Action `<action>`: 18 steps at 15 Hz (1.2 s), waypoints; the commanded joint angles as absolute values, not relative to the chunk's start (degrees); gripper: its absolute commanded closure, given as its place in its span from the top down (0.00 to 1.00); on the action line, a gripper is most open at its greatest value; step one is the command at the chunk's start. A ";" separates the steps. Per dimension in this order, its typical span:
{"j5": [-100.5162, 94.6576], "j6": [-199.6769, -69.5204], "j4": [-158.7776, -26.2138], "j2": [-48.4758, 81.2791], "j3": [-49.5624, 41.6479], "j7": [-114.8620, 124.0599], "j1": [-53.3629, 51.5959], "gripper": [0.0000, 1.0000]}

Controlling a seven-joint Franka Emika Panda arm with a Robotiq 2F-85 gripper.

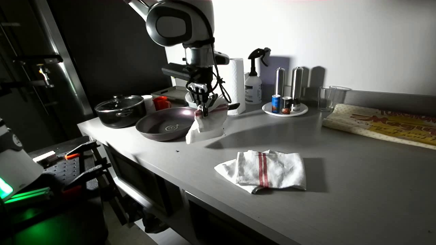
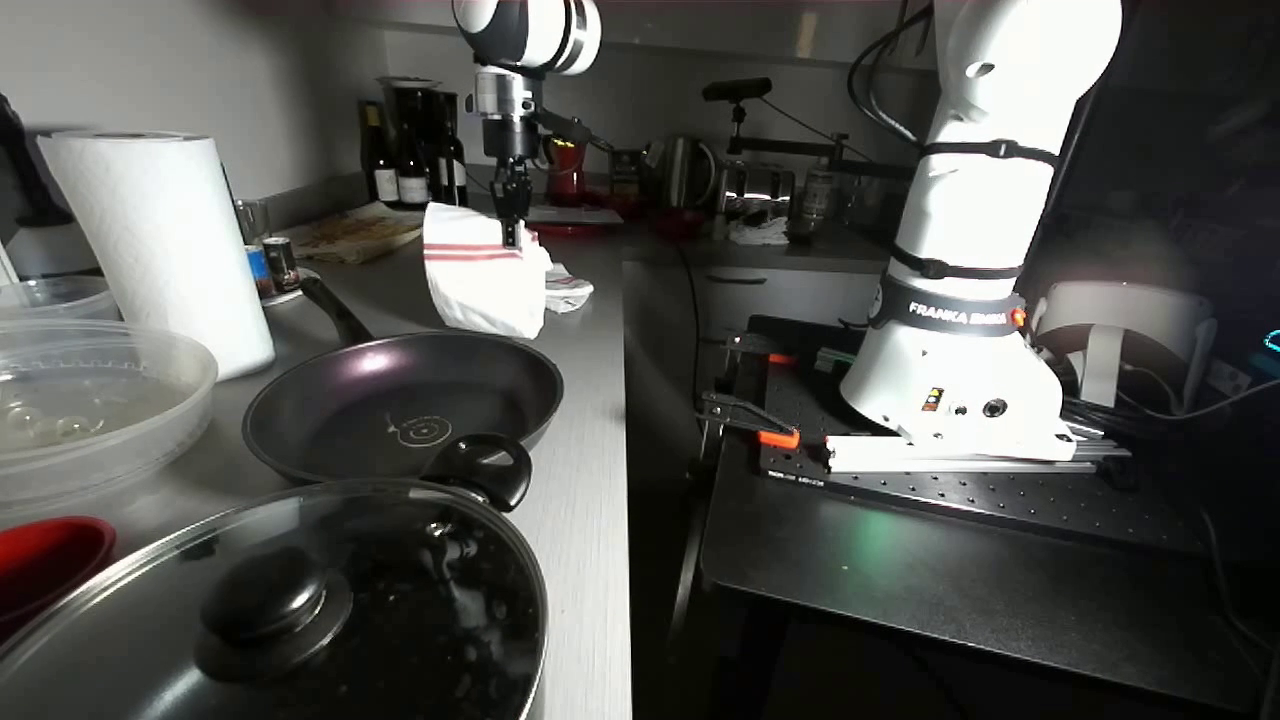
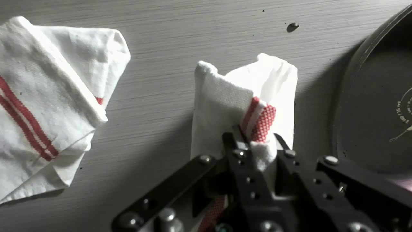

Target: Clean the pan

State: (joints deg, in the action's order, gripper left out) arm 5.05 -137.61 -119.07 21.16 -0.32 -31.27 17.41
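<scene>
Clock set on the frying pan (image 2: 370,400), 12 at top, in an exterior view. Pan sits on the grey counter (image 2: 590,600), handle out to 11. Crowding: glass-lidded pot (image 2: 380,610) at 7, its loop handle overlapping the pan's rim in view, contact not determinable; red mug (image 2: 50,555) at 8; translucent plastic tub (image 2: 100,465) at 9; paper towel roll (image 2: 160,250) at 10. Gripper (image 3: 257,138) at 1, jaws clenched on a fold of a red-striped dish towel (image 2: 475,290); the cloth hangs beside the pan, and in the wrist view a strip of counter shows between it and the pan rim at its 3. Cloth-to-counter contact: cannot tell. Edges: the counter's front edge runs down the 3 o'clock side, only a narrow margin from the pan; robot base (image 2: 950,370) stands well apart beyond it. Widest counter stretch, in the other exterior view: to the right and lower right of the pan, around a folded dish towel (image 1: 279,170), out to yellow printed paper (image 1: 391,124). Count: frying pan 1, lidded pot 1, red mug 1, dish towels 2, paper towel roll 1, spray bottle (image 1: 253,90) 1, tall steel cylinders (image 1: 280,81) 2, white plate (image 1: 266,109) 1.
</scene>
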 commanded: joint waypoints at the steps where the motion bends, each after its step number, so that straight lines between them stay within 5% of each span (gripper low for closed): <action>1: 5.55 -133.40 -112.91 26.66 -0.48 -30.39 16.31 0.04; 18: -4.38 -125.21 -98.94 43.32 -3.51 -11.04 7.65 0.04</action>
State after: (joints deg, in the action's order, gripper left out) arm -2.66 -128.18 -101.64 41.48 -2.44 -13.50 9.41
